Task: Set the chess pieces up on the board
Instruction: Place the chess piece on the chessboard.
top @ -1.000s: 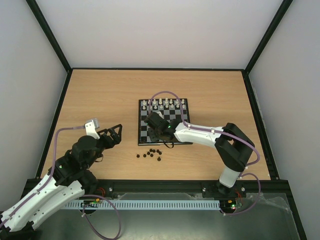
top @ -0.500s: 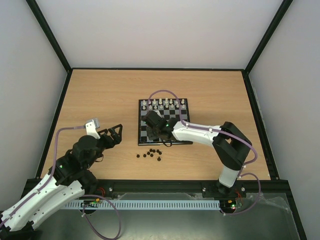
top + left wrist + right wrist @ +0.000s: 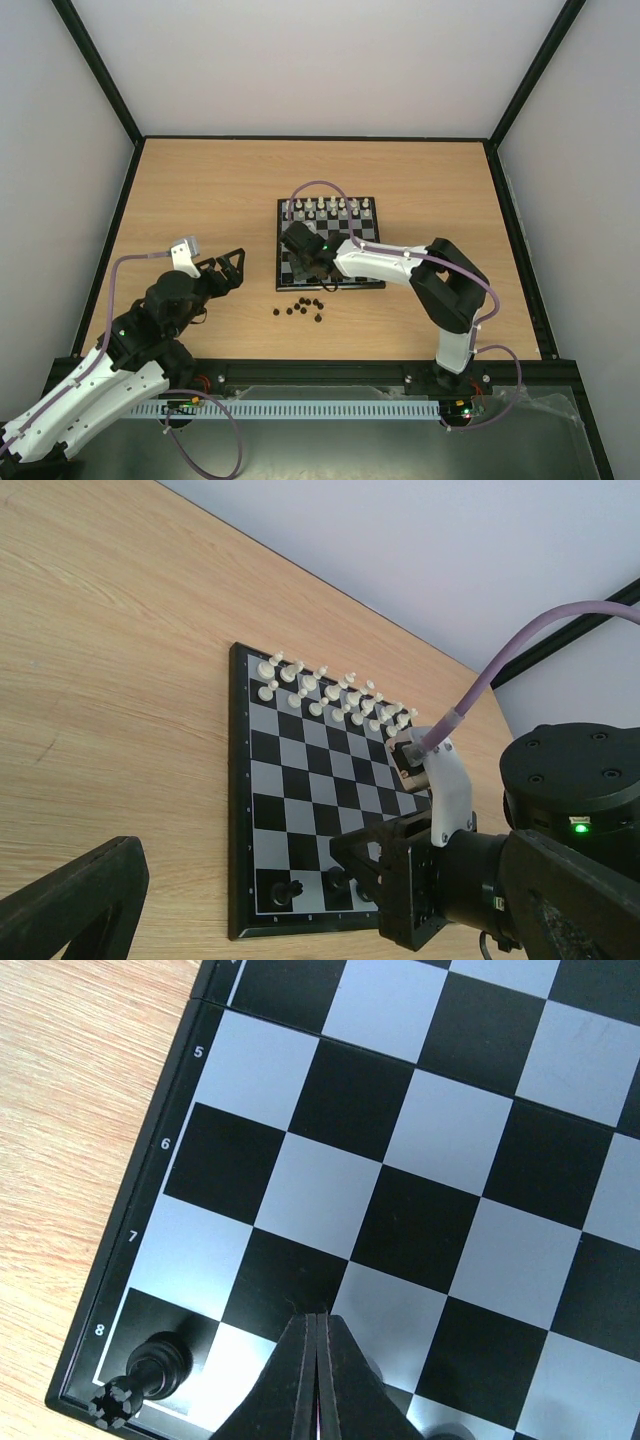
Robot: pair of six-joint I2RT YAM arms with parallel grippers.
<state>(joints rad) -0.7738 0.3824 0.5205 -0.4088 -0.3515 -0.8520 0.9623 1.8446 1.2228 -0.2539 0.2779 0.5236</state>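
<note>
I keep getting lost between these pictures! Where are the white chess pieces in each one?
Top view: white pieces along the far edge of the board, mid-table.
Left wrist view: white pieces in two rows at the board's far end, upper middle.
Right wrist view: not in it.
Shared landmark: the checkered board.

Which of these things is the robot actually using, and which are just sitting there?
Job: loose black chess pieces; board; black rook on its corner square; right gripper, shut over the board.
Just there: white pieces, lined up on the far rows; left gripper, open, off the board.
</note>
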